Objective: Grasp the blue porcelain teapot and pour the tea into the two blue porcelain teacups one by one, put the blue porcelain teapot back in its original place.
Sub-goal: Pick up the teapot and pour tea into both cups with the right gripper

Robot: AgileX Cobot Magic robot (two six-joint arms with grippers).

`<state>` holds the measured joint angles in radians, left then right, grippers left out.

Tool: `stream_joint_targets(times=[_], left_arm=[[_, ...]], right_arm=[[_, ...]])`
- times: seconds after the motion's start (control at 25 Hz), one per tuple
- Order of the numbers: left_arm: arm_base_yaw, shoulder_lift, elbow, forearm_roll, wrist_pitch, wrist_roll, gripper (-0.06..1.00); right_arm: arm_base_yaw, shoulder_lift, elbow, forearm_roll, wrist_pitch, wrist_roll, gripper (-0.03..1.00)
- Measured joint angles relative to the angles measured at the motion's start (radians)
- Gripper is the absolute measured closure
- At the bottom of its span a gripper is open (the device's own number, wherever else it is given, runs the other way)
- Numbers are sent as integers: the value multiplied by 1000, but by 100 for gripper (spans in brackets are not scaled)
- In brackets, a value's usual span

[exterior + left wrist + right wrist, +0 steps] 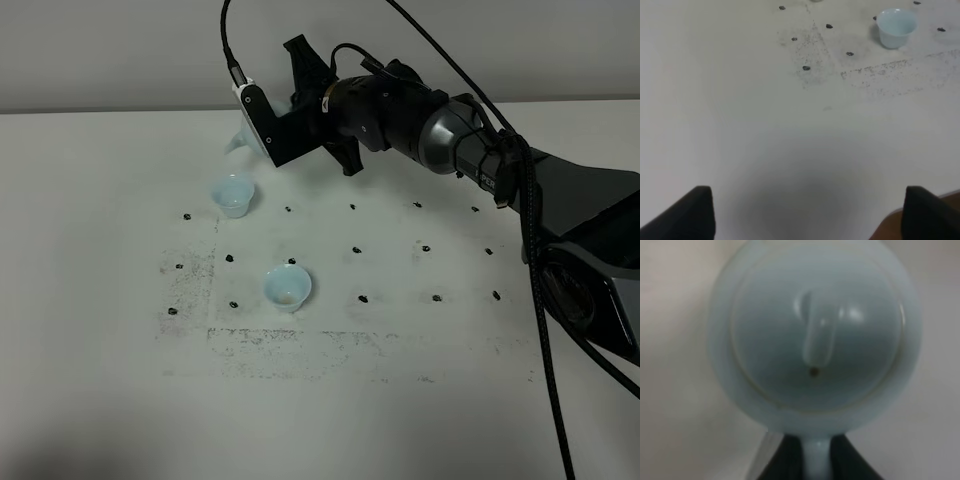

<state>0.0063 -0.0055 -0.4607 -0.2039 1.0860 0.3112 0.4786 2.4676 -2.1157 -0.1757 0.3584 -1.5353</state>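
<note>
At far left-centre: teapot hanging from the right gripper

- teapot (815, 335): over the far left-centre of the table (100, 300). It looks lifted, but I can't confirm the gap under it. From the high view it's mostly hidden behind the gripper, and only the spout (236, 143) pokes out to the left.
- Hold: right gripper (280, 125) is clamped on the handle (815, 460), with dark fingers (852, 467) on either side of it. Nothing else on the pot is graspable: the body is too round and glossy, and the knob (818, 347) would just lift the lid (865, 340).
- Handling, my read: glazed porcelain is stiff, slick and brittle. With tea in it, it's heavy for a thin handle, and the mass sits out in front of the jaws, so it will want to swing in the grip. The lid is likely loose, so a steep tilt could drop it. Tilt slowly and avoid contact with the rims.
- far cup (232, 194): just near-side of the spout, looks pale inside.
- near cup (287, 287): nearer and slightly right, apart from the other. There's a brownish tint at the bottom, possibly tea.
- Both cups are small and light, so a spout knock would tip them.
- left gripper (807, 212): jaws wide apart, holding nothing, parked over bare table at near left.
</note>
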Motion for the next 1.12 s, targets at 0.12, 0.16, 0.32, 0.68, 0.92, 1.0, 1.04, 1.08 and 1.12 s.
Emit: stream_joint_targets(times=[0.12, 0.16, 0.32, 0.68, 0.92, 1.0, 1.04, 1.08, 1.12], left_arm=[[0, 0, 0, 0, 0, 0, 22], [0, 0, 0, 0, 0, 0, 22], [0, 0, 0, 0, 0, 0, 22], [0, 0, 0, 0, 0, 0, 22], [0, 0, 0, 0, 0, 0, 22], [0, 0, 0, 0, 0, 0, 22], [0, 0, 0, 0, 0, 0, 22], [0, 0, 0, 0, 0, 0, 22], [0, 0, 0, 0, 0, 0, 22]], right_arm=[[0, 0, 0, -2, -25, -1, 92], [0, 0, 0, -2, -27, -5, 92], [0, 0, 1, -2, -27, -37, 92], [0, 0, 1, -2, 19, -45, 92], [12, 0, 1, -22, 68, -45, 92], [18, 0, 1, -24, 70, -45, 92], [20, 0, 1, -24, 70, -45, 92], [23, 0, 1, -24, 70, -45, 92], [26, 0, 1, -27, 70, -45, 92]])
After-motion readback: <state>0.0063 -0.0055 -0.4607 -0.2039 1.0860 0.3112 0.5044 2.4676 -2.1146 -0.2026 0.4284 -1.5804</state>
